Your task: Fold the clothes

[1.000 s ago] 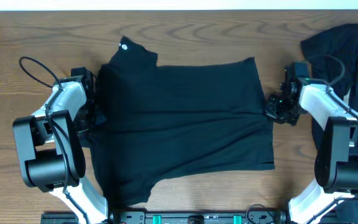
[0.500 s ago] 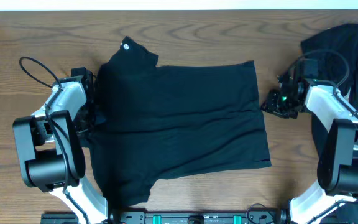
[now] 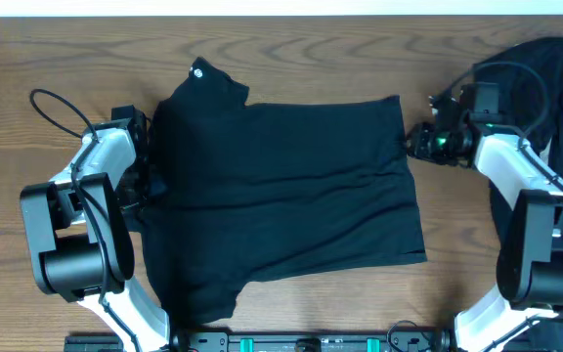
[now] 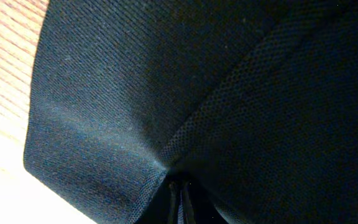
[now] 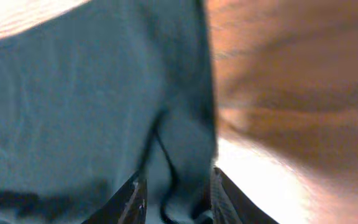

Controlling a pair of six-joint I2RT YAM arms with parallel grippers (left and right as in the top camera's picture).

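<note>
The clothes (image 3: 281,186) are spread flat mid-frame, long axis left to right, logo corner pointed upper left. Their left edge is clamped by the left gripper (image 3: 151,184); the right gripper (image 3: 413,143) is seen narrowly parted at the right edge.

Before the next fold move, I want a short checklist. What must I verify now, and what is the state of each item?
1. Left gripper clamped on the black garment at its left edge: ok, fabric bunches into its closed jaws.
2. Right gripper open: ok, fingers stand apart.
3. Right gripper over the garment's right edge: ok.
4. Right fingers touching the fabric: cannot tell.
5. Garment spread on the table: ok, light creases near the right edge.
6. Second dark garment apart from the first: ok.
</note>
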